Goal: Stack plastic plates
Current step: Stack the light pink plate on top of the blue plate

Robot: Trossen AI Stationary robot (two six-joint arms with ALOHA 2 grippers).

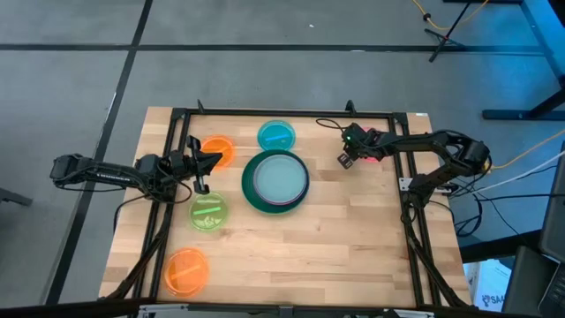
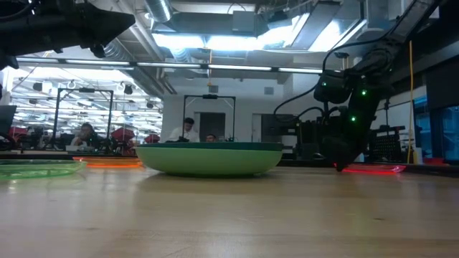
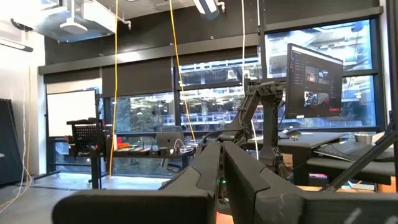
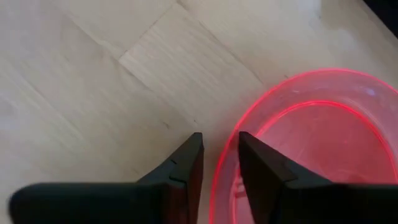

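On the table (image 1: 335,247) seen from above, the stacked large plates (image 1: 275,181) sit mid-table with the left gripper (image 1: 205,164) beside an orange plate (image 1: 217,150), its fingers' gap unclear, while the right wrist view shows the right gripper (image 4: 217,155) slightly parted astride the pink plate (image 4: 311,130) rim.

We've got a big dark green plate (image 1: 250,196) mid-table with a mint plate (image 1: 276,177) nested in it, flat. A small blue plate (image 1: 276,135) sits just behind that stack, an orange plate (image 1: 217,151) to its left. The lime plate (image 1: 208,212) lies left of the stack, a second orange plate (image 1: 186,270) near the front-left corner. The translucent pink plate (image 4: 314,143) lies right of the stack.
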